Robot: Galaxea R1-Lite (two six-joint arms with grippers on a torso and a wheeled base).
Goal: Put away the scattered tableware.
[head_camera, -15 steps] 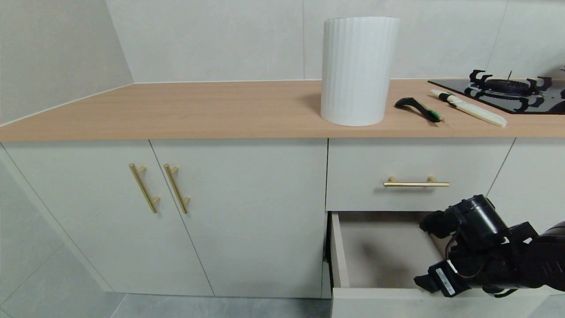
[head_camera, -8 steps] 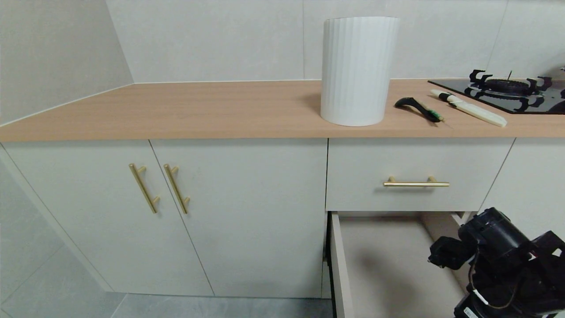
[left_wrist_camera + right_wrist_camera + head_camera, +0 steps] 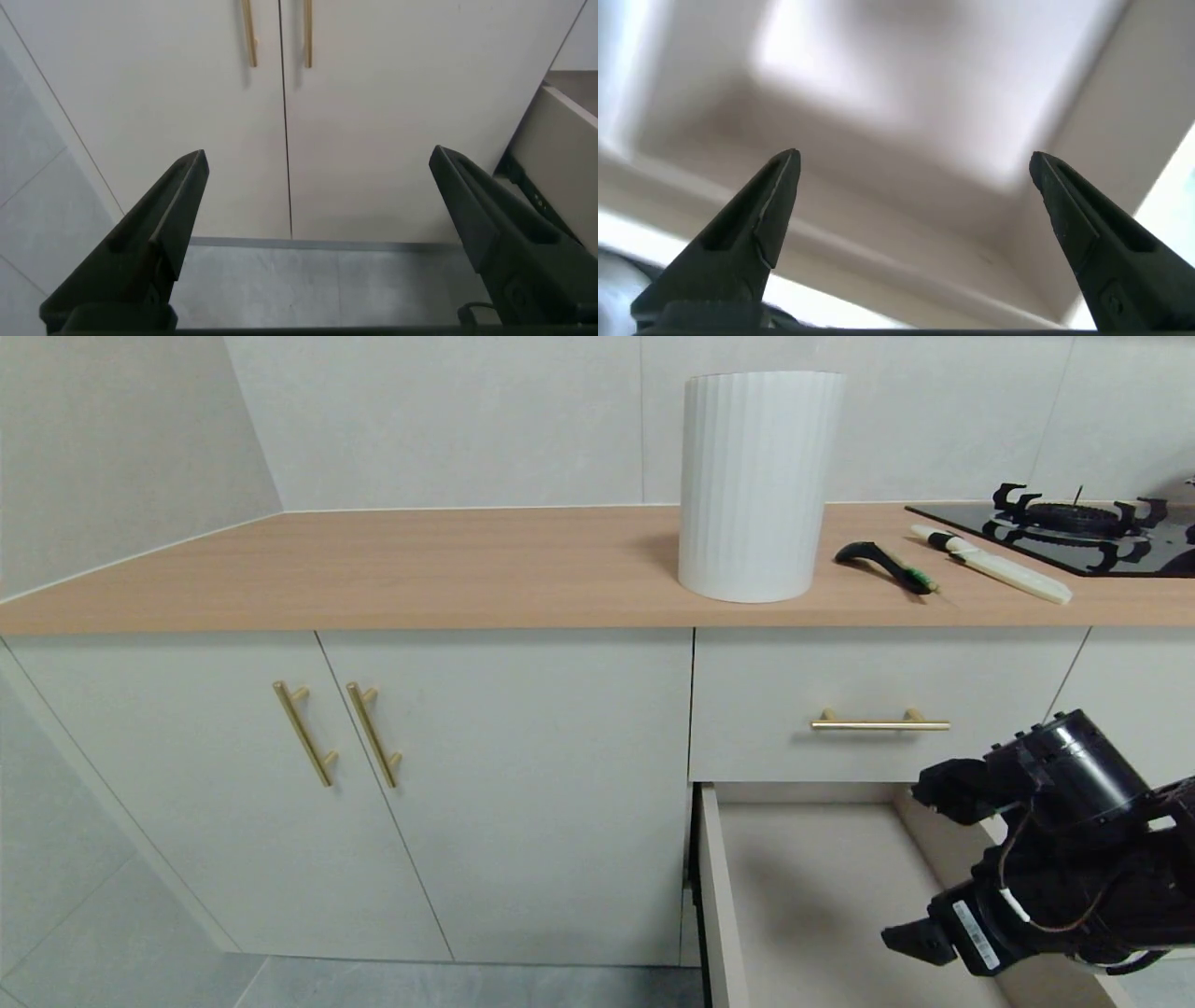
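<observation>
both knife [image 3: 994, 566] and peeler [image 3: 884, 565] lie well apart from right fingers [image 3: 752, 233].

Black right gripper [image 3: 904, 863], cabled wrist, white label.

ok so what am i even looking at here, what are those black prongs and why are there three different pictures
This is a two-armed robot in a kitchen, seen through three cameras. The wide picture comes from its head. It shows a wooden counter with a tall white ribbed container, a small black-handled tool and a long white knife beside a gas hob. Below them is an open drawer, and the black machinery next to it is the right arm.

The other two pictures come from cameras on the wrists. The black prongs are the fingers of each gripper. The left gripper faces the cabinet doors, and the right gripper seems to look into the drawer. Both are open and hold nothing.
</observation>
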